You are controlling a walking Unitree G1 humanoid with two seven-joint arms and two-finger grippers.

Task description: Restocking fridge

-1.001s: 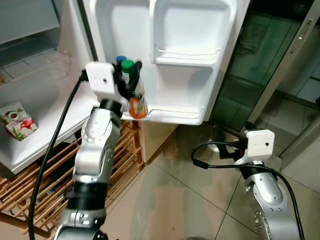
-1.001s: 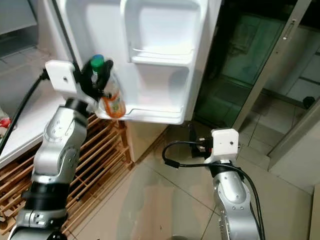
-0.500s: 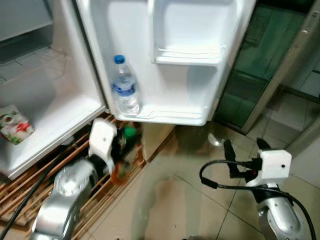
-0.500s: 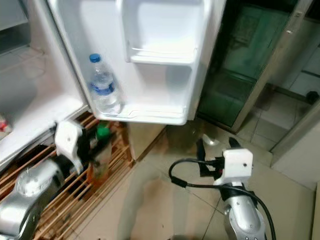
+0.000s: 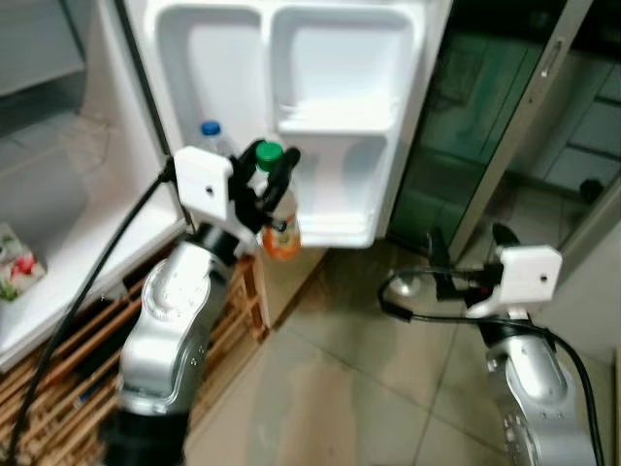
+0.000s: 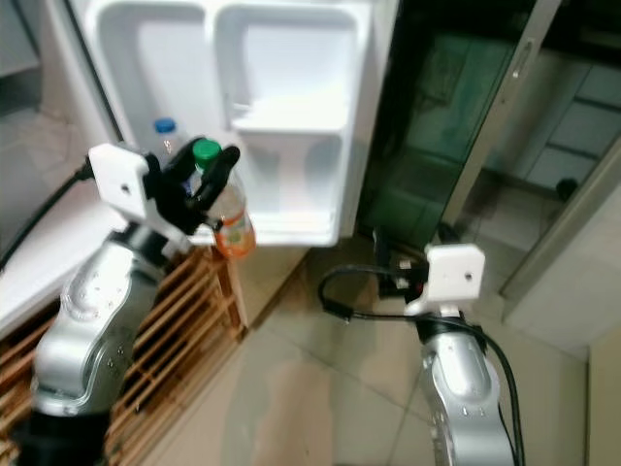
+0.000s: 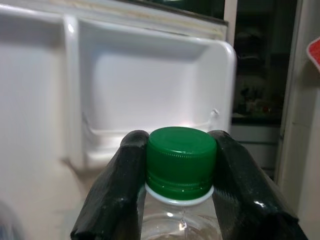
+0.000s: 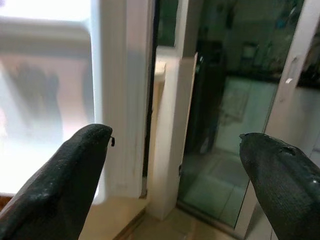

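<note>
The fridge door (image 5: 340, 58) stands open with its white shelves facing me. My left gripper (image 5: 272, 163) is shut on the neck of a green-capped bottle of orange drink (image 5: 282, 229), just under the cap (image 7: 181, 157). The bottle hangs upright in front of the left end of the lower door shelf (image 5: 342, 229). A blue-capped water bottle (image 5: 211, 132) stands in that shelf, behind my left wrist. My right gripper (image 5: 467, 243) hovers low at the right over the floor, open and holding nothing, with its fingers (image 8: 75, 170) spread wide toward the door's edge.
A wooden slatted rack (image 5: 58, 388) lies on the floor under the fridge. A red and green carton (image 5: 15, 267) lies on the fridge's inner shelf at the left. A dark glass door (image 5: 485, 116) stands to the right. Tiled floor (image 5: 340, 388) stretches between my arms.
My left gripper has lifted the orange drink bottle from low beside the wooden rack up to the lower door shelf. The camera has shifted. The right gripper stays open.
</note>
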